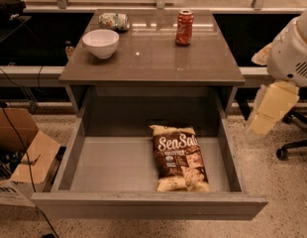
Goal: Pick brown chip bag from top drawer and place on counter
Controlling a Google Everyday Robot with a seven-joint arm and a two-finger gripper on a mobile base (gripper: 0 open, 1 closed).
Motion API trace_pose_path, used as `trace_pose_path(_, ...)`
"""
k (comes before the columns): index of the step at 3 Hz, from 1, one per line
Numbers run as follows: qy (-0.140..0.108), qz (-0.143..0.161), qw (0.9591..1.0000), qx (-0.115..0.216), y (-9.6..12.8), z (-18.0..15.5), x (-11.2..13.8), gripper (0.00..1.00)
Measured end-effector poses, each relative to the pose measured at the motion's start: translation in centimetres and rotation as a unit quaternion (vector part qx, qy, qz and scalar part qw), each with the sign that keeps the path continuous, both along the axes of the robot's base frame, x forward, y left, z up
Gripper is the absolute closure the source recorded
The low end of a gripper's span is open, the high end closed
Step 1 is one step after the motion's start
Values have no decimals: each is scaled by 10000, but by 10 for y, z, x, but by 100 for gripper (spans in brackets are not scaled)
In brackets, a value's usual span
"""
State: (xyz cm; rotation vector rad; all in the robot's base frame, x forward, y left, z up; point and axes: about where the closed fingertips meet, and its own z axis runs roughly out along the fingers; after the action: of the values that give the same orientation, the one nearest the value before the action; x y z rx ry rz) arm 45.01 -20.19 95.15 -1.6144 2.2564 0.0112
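Rightward, gripper (pixel 270 109); glossy brown chip bag (pixel 179 157).

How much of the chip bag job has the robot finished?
Done: the top drawer stands pulled open. In hand: nothing yet; the gripper hangs right of the cabinet, away from the brown chip bag, which lies flat on the drawer floor. Left: reach in, grasp it, lift it, set it on the counter.

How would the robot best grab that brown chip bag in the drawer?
Likely from straight above, pinching the brown chip bag across its narrow width near the middle: it lies flat on the top drawer floor, lengthwise front to back, with open space overhead. The gripper hangs outside, right of the drawer.
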Motion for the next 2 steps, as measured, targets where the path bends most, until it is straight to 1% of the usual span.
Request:
trace_pose_path(1, 232, -347, 9983, 412, 12, -33, 10, 0)
trace_pose_path(2, 502, -698, 9935, 747, 19, -71, 21, 0)
